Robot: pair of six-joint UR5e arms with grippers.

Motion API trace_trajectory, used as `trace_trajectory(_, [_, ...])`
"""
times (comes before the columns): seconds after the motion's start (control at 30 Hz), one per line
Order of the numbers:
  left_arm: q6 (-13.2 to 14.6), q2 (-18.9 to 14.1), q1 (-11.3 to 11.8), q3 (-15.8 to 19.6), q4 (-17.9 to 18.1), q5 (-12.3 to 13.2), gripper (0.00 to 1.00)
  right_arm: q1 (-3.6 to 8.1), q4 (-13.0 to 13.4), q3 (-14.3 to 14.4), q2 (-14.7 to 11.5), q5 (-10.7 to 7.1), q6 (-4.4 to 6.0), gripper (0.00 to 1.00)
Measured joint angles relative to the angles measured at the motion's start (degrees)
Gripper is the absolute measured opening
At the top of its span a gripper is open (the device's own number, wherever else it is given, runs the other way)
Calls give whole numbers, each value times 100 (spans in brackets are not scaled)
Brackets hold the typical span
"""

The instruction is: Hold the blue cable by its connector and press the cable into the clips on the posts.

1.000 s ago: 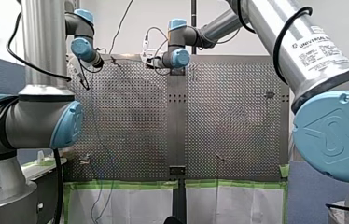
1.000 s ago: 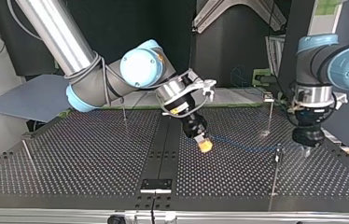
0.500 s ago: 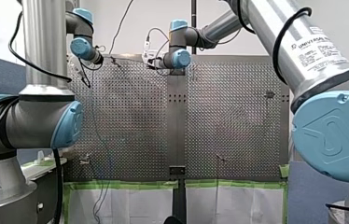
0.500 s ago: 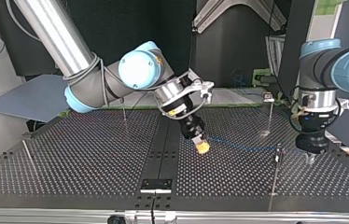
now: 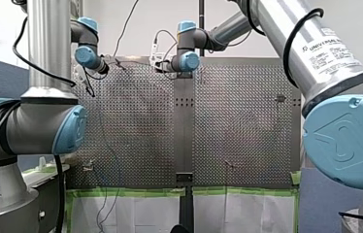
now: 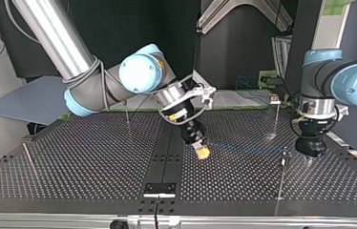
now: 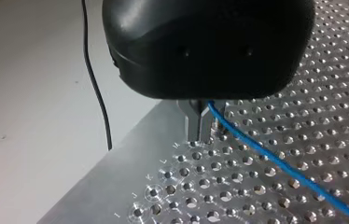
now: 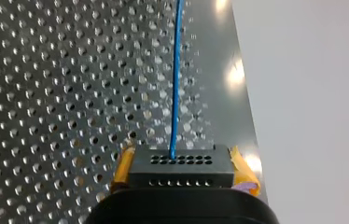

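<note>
Between right gripper (image 8: 182,164) pads (image 8: 243,169) sits blue cable (image 8: 176,84) connector (image 8: 182,173)

Even light, glare spots on table (image 8: 238,74), soft focus

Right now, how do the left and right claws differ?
The left claw has bare metal fingers; the right claw has yellow pads. The left claw pinches the blue cable itself; the right claw clamps the black connector. In the top view the left claw points straight down, the right claw tilts. Both are shut, low over the table.
</note>
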State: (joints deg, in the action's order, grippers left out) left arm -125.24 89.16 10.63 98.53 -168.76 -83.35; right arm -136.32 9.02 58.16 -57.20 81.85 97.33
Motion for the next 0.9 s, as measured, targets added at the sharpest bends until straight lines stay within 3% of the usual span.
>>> trace_trajectory(0.23, [-40,59,6,-102,23,90,1,71,10,0,8,107,-7,0])
trace_trajectory(0.9, [-208,329,12,-502,42,135,1,240,149,-1,18,167,24,0])
